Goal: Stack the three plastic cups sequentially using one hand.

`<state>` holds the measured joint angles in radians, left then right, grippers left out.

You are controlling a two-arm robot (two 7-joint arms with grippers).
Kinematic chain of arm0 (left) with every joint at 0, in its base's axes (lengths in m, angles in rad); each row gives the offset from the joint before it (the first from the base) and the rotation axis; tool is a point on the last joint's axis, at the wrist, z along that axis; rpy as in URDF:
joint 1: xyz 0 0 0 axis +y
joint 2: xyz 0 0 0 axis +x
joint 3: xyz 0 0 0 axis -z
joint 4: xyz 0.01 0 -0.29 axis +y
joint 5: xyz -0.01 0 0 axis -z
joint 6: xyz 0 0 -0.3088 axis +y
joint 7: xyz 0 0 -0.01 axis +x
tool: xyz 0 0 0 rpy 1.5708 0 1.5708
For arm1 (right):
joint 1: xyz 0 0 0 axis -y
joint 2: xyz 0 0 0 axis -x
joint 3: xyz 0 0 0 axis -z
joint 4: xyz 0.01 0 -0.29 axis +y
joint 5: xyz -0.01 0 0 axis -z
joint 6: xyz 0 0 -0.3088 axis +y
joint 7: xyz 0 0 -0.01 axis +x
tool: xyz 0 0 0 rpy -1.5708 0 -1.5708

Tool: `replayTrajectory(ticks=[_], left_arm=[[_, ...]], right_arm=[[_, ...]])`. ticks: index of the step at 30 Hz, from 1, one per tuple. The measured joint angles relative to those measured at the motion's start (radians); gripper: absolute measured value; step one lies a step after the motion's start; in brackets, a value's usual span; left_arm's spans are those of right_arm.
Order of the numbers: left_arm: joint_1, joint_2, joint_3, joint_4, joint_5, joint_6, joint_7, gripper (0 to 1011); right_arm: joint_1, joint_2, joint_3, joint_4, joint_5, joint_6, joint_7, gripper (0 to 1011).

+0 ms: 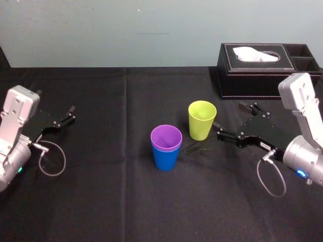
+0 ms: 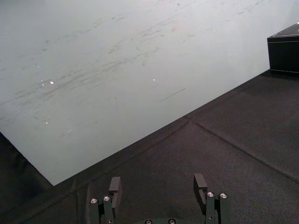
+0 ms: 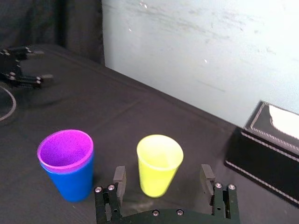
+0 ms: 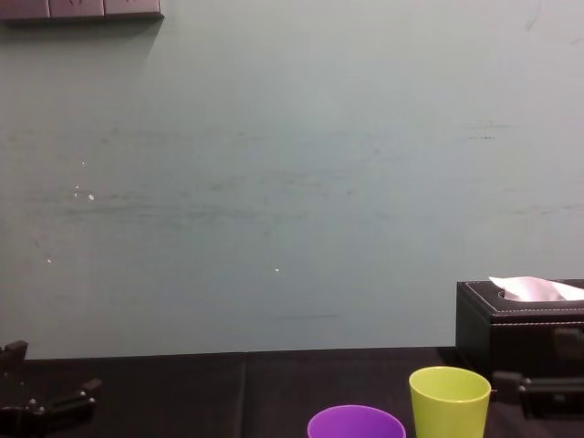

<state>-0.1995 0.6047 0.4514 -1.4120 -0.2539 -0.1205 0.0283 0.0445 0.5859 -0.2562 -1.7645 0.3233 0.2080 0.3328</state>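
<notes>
Purple cup (image 1: 166,137) nested in blue cup (image 1: 165,158), yellow-green cup (image 1: 202,121) beside, right gripper (image 1: 228,115) spread apart near it, left gripper (image 1: 69,115) parked far left, also apart

The purple cup (image 1: 166,137) shows plain violet at its rim and inside; the blue cup (image 1: 165,159) under it is an even, saturated blue; the yellow-green cup (image 1: 202,120), at two o'clock from that pair, is an unpatterned lime; the table cloth (image 1: 126,201) is plain black; the wall (image 1: 126,30) is pale grey-green with faint darker streaks and small white flecks; the tissue box (image 1: 252,75), at one o'clock on the table, is black with white stitching along its edges, its tissue (image 1: 257,54) white; the left gripper (image 1: 70,114) and right gripper (image 1: 230,117) are black; the left arm housing (image 1: 17,113) and right arm housing (image 1: 303,101) are silver-grey.
</notes>
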Motion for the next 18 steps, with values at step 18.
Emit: replayTrajectory(ticks=[18], left_arm=[[0.000, 0.000, 0.000, 0.000, 0.000, 0.000, 0.000, 1011]], right_arm=[[0.051, -0.042, -0.033, 0.145, -0.004, 0.008, 0.067, 1003]])
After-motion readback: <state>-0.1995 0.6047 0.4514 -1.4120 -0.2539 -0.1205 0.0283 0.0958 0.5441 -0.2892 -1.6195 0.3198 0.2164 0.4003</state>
